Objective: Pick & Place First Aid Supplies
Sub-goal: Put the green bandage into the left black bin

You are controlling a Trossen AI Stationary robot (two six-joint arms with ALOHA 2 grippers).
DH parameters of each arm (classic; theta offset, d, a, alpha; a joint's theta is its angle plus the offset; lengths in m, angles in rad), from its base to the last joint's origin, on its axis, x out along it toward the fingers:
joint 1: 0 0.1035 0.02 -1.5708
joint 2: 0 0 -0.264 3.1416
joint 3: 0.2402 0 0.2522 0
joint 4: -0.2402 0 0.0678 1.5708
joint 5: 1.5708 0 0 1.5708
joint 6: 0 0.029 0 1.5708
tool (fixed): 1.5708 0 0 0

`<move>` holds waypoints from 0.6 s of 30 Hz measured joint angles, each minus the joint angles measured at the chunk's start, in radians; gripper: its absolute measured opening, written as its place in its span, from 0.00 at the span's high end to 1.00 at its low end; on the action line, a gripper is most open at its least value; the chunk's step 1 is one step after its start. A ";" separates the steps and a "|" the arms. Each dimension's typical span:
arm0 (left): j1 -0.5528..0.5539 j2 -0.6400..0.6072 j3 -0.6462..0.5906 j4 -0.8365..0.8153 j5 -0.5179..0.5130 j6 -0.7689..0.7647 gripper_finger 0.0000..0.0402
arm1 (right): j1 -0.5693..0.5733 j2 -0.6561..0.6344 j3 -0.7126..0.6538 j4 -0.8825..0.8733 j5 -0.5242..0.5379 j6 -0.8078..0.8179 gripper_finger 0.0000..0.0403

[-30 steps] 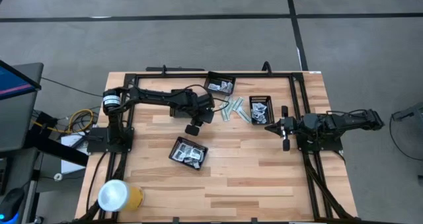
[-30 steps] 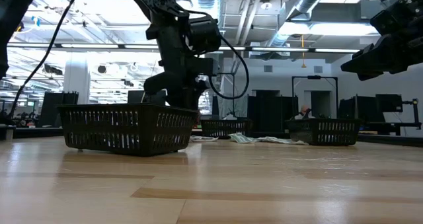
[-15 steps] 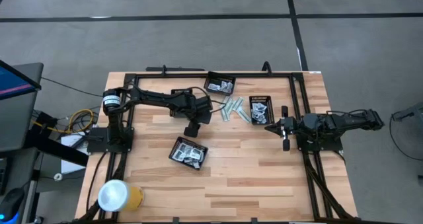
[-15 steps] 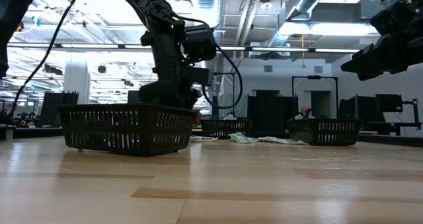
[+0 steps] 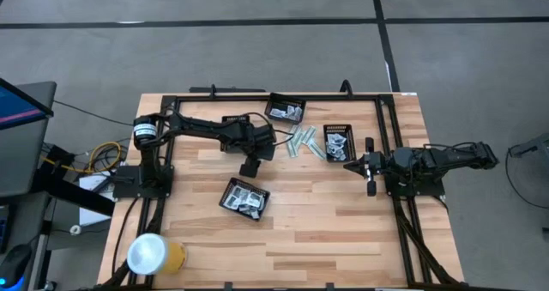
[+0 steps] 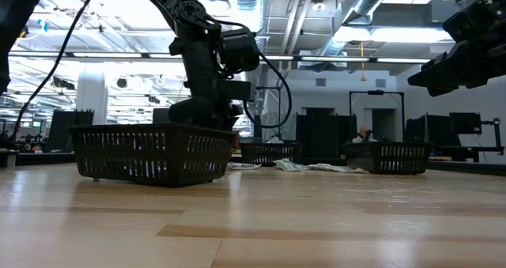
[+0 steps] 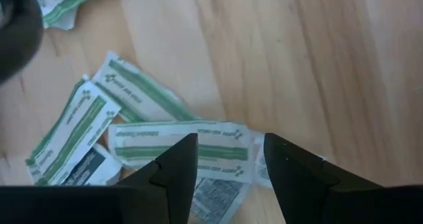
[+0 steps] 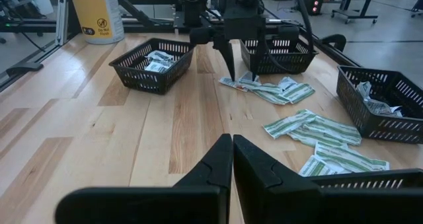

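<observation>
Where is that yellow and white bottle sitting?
In the overhead view, the bottle stands at the table's near left corner, left of the nearest black basket and well away from both arms.

No legible text or labels anywhere

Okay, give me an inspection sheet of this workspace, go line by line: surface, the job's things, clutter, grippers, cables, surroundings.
Surface: wooden table inside a black frame.
Job's things: green-white strips lie loose on the wood; more packets sit in three black mesh trays.
Clutter: a yellow-and-white container at the table's near left corner.
Grippers: left gripper open, hanging just above the strips with nothing between its fingers; right gripper shut, waiting at the table's right side.
Cables: a black cable loops along the left arm; a coloured bundle lies by its base.
Surroundings: grey floor with dark lines; a monitor left of the table.
</observation>
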 joint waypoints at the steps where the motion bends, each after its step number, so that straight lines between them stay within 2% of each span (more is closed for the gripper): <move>1: 0.002 0.000 0.000 0.000 -0.001 0.000 0.56 | 0.000 0.000 0.000 0.000 0.000 0.000 0.98; 18: 0.003 0.000 -0.047 0.064 0.023 -0.033 0.57 | 0.000 0.000 0.000 0.000 0.000 0.000 0.98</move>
